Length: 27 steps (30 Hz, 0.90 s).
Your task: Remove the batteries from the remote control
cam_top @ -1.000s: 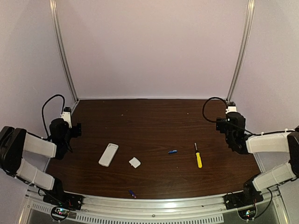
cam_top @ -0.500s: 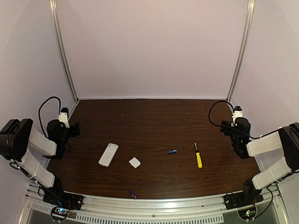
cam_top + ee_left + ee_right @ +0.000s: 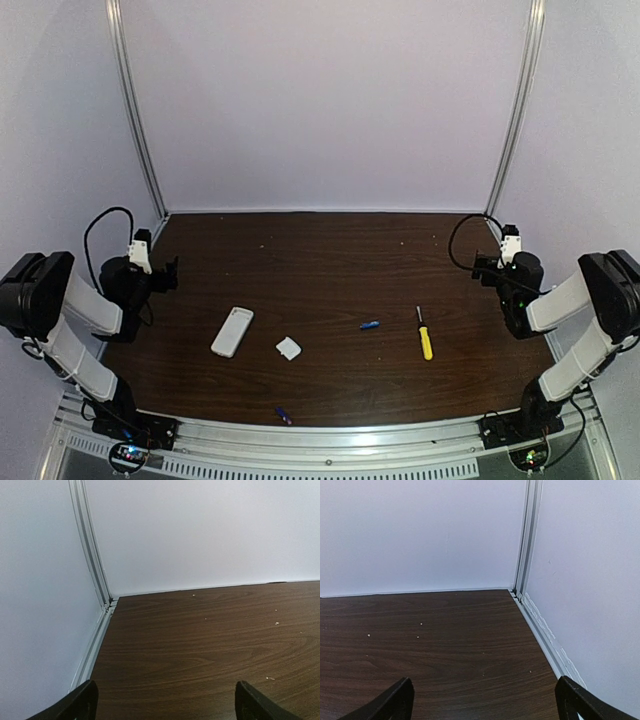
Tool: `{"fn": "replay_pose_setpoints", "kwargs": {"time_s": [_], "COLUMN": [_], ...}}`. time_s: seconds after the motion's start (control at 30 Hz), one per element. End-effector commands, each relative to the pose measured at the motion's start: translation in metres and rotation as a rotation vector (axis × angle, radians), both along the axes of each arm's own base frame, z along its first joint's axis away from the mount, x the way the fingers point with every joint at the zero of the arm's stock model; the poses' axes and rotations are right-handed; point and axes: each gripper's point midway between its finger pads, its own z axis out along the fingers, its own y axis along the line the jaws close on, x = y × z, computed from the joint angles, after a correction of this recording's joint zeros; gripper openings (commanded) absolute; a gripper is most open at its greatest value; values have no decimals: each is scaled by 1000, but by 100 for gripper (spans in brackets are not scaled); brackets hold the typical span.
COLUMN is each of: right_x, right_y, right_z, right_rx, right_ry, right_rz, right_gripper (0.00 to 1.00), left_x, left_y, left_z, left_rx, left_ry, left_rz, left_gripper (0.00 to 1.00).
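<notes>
The white remote control (image 3: pixel 232 331) lies flat on the dark wooden table, left of centre. One blue battery (image 3: pixel 370 325) lies loose on the table right of centre. The other battery (image 3: pixel 284 414) rests near the front edge. My left gripper (image 3: pixel 168 271) hovers at the table's left edge, open and empty, well away from the remote. My right gripper (image 3: pixel 486 267) is at the right edge, also open and empty. The left gripper (image 3: pixel 167 700) and right gripper (image 3: pixel 486 699) show only bare table between wide-spread fingertips in the wrist views.
A small white square cover (image 3: pixel 289 348) lies right of the remote. A yellow-handled screwdriver (image 3: pixel 425 338) lies right of the centre battery. White walls and aluminium corner posts (image 3: pixel 135 120) enclose the table on three sides.
The right arm has moved only slightly. The left arm has also moved only slightly. Nothing on the table has moved.
</notes>
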Motion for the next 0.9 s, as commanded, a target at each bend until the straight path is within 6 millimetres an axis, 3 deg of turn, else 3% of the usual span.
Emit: {"fn": "replay_pose_setpoints", "kwargs": {"time_s": [0.0, 0.87], "right_x": [-5, -7], "right_y": [6, 7], "right_z": [3, 5], "right_rx": [17, 17], "right_ry": [-52, -69], "right_rz": [45, 48], "right_gripper": [100, 100], "left_x": [-1, 0], "left_y": [-3, -10], "left_z": [9, 9], "left_rx": [12, 12], "left_ry": [-46, -45], "left_rz": [-21, -65], "left_gripper": [97, 97]}}
